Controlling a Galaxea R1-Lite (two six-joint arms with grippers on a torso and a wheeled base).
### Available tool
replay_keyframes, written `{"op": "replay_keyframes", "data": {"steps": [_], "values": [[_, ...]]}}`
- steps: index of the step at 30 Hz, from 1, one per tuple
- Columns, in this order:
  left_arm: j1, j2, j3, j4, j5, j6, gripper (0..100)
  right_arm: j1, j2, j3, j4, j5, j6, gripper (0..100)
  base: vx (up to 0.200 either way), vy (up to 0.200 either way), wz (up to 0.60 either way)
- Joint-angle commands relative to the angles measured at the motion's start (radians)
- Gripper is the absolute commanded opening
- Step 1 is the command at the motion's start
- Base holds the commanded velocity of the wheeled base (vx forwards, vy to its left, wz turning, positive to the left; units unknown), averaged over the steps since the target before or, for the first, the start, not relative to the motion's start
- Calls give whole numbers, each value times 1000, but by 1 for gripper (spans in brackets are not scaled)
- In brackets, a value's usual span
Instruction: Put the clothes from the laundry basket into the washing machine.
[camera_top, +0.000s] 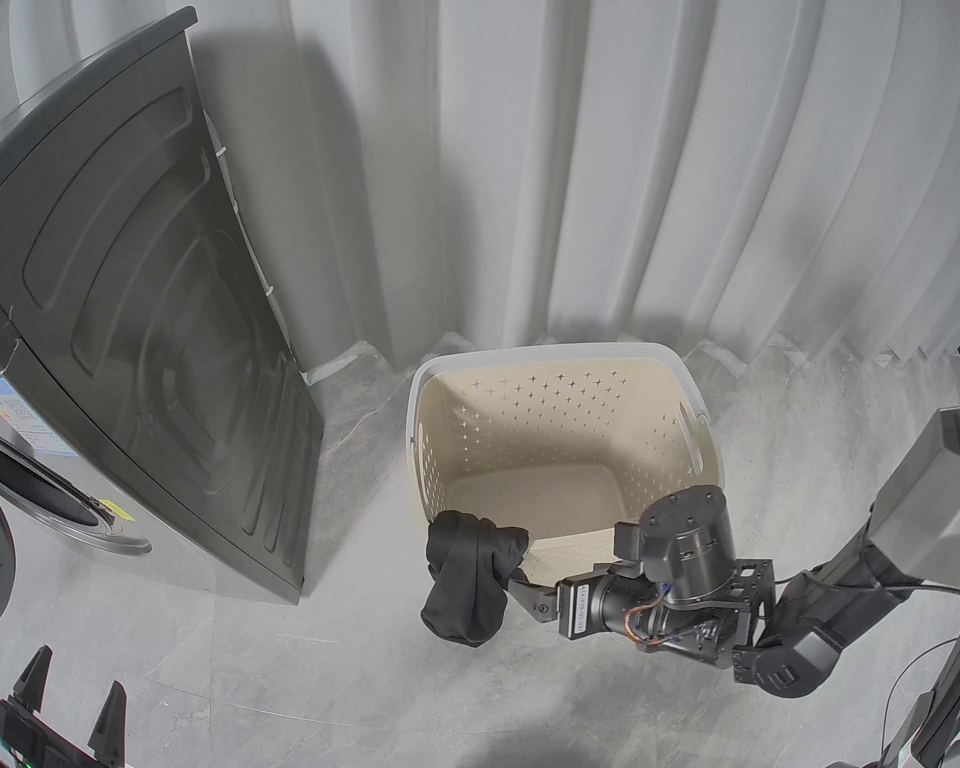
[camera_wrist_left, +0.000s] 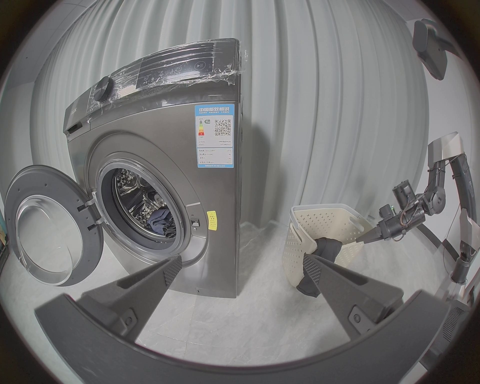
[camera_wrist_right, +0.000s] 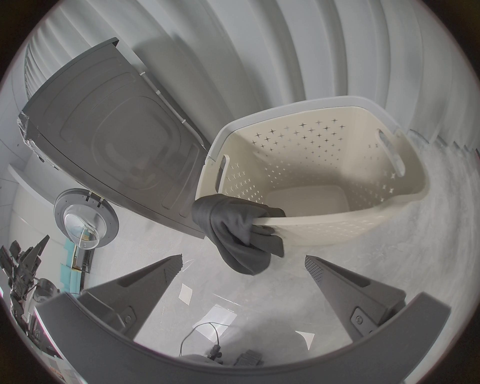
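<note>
Right gripper (camera_wrist_right: 242, 261): jaws spread wide, empty, close to the cloth (camera_wrist_right: 235, 230). The cloth is dark, soft and crumpled; it drapes over the near rim of the basket (camera_wrist_right: 310, 104) and hangs outside. The basket is cream plastic, star-perforated, with slot handles. Left gripper (camera_wrist_left: 241, 259): jaws spread wide, empty, facing the grey metal washer (camera_wrist_left: 220, 260). Its round door (camera_wrist_left: 50, 225) stands open.

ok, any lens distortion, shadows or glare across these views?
Head view: washing machine leans from the wide angle and casts a shadow on the curtain. Left wrist view: strong fisheye, black corners, glare on the machine's wrapped top. Right wrist view: same fisheye, basket rim bowed.
</note>
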Motion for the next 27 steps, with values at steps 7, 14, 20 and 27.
{"op": "replay_keyframes", "data": {"steps": [7,14,20,27], "values": [[0,-12,15,1,0,-1,100,56,162,-133,-20,-3,37,100,0,0,0],[-2,-12,15,1,-1,0,100,75,265,-236,-18,-4,83,100,0,0,0],[-2,-12,15,1,-1,0,100,64,339,-308,-15,-15,83,100,0,0,0],[-2,-12,15,1,-1,0,100,55,408,-391,-18,-38,85,100,0,0,0]]}}
